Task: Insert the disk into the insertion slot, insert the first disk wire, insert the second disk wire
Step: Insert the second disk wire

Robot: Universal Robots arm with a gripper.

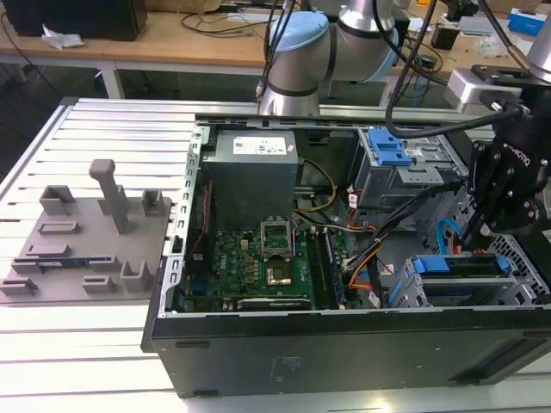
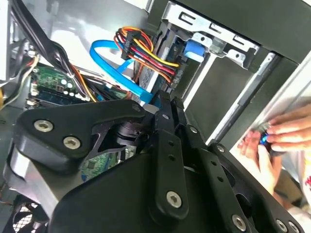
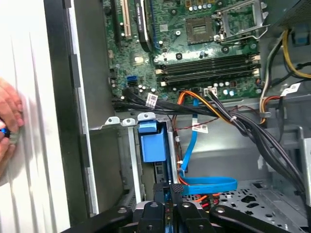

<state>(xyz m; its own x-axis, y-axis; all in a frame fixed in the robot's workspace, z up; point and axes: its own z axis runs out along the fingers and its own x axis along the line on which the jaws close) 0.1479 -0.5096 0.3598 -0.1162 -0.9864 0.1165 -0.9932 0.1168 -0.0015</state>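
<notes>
The black gripper (image 1: 479, 234) hangs inside the open computer case (image 1: 344, 344), at the end by the drive cages, its fingers pointed down at the blue carrier of the disk (image 1: 456, 265). The disk sits just below the fingertips, already lying in the insertion slot (image 1: 413, 297), the grey perforated cage beneath the tool. In the first wrist view the blue carrier tab (image 3: 154, 141) lies straight ahead of the fingertips (image 3: 171, 190), which stand very close together; I cannot tell whether anything is pinched between them or whether they are fully shut.

The second disk wire (image 3: 209, 185), a flat light-blue cable, loops just beside the fingertips and runs up away from them toward the motherboard (image 3: 204, 43). In the second wrist view the same blue cable (image 2: 109, 53) arcs ahead of the gripper, next to a bundle of orange, red, yellow and black wires (image 2: 146, 51) whose dark plug (image 2: 177, 74) meets the back of the disk. Beyond the tool, further into the case, stand the power supply (image 1: 250, 168) and the taller cage with a blue latch plate (image 1: 387, 148).

A person's hand (image 2: 279, 138) rests on the white slatted table (image 1: 77, 344) outside the case wall, off to the gripper's side, fingers around something small and blue.
</notes>
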